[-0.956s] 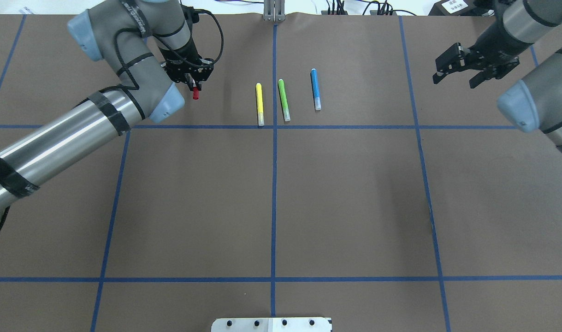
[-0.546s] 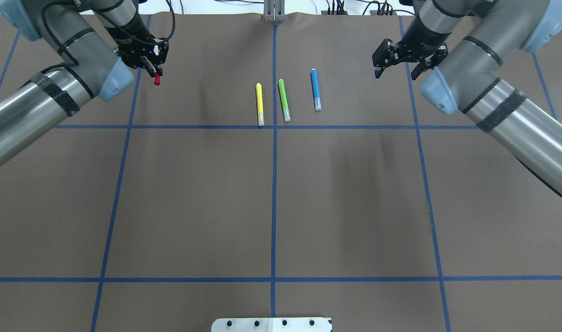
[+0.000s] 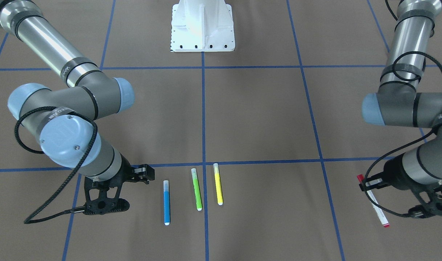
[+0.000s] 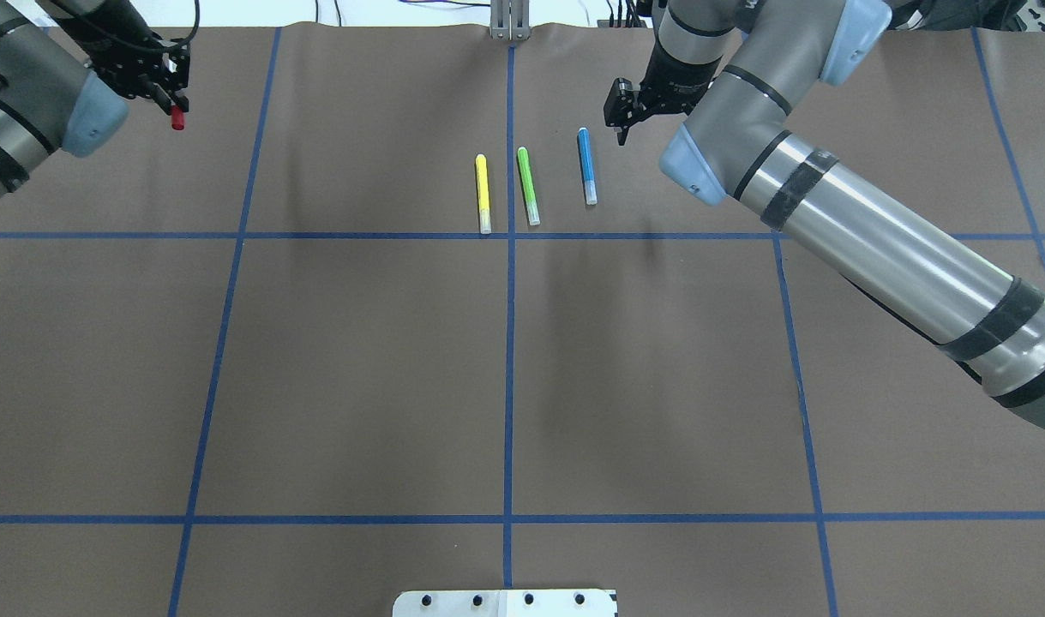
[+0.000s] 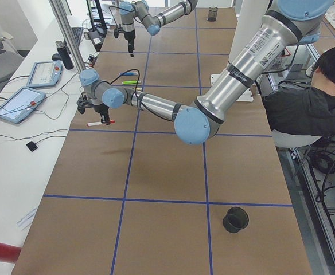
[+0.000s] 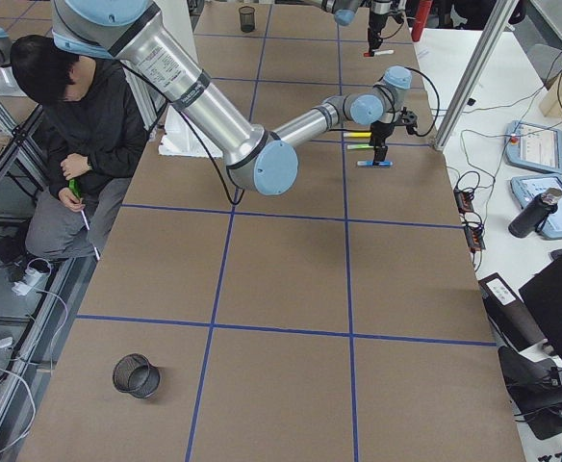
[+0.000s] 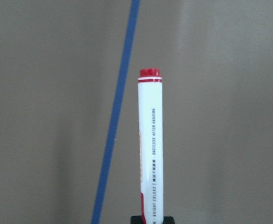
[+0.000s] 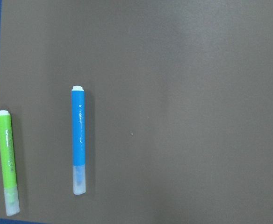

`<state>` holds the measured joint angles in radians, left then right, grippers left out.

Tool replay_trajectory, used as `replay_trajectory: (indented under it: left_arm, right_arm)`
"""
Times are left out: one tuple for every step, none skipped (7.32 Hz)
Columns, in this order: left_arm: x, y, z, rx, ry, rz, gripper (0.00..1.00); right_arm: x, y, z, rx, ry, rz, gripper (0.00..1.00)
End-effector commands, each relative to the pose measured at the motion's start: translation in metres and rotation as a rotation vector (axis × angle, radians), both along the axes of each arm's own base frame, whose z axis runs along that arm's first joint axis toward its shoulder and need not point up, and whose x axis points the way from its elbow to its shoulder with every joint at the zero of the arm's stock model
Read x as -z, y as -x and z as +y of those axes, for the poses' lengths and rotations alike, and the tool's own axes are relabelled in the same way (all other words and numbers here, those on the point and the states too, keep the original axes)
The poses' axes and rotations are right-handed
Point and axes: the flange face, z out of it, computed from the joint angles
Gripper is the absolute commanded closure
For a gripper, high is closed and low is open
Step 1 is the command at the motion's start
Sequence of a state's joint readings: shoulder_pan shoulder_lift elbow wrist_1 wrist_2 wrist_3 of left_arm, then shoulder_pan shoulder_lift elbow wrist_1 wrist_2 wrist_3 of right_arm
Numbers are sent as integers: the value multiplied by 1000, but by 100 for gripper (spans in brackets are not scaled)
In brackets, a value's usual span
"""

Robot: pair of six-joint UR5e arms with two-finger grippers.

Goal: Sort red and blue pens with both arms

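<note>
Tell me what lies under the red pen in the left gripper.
Only brown table paper and a blue tape line show under the red pen. The strip directly behind its barrel is covered.

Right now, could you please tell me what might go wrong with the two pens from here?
1. The left end effector holds the red pen near one end, with most of the barrel sticking out; it might pivot or slip in transit.
2. The open right end effector sits beside the blue pen, not over it; an off-centre descent might roll it toward the green marker.
</note>
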<state>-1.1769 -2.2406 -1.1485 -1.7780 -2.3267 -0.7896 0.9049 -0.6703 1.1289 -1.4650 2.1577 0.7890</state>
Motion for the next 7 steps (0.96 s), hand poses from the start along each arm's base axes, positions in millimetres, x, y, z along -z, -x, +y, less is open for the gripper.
replay_trajectory:
  left_arm:
    - [-8,31,-1,20,-19,-4,100]
    - [-11,38,0,27,-18,-3,100]
    - [-16,47,-1,23,-31,-8,100]
    - [-18,54,-1,-5,-70,-12,100]
    - [-32,60,3,-5,-61,-18,100]
    - [-33,64,5,-1,-62,-16,100]
    - [-40,67,14,-1,-50,-20,100]
  right_arm:
    - [-9,47,9,-21,-25,-3,6]
    - [-9,71,13,-46,-39,5,8]
    - [2,86,14,-49,-26,6,9]
    - [0,91,17,-47,-33,9,11]
    - [-2,95,16,-45,-28,16,15]
    - [-4,97,14,-48,-26,25,18]
    - [-7,97,13,-50,-23,31,22]
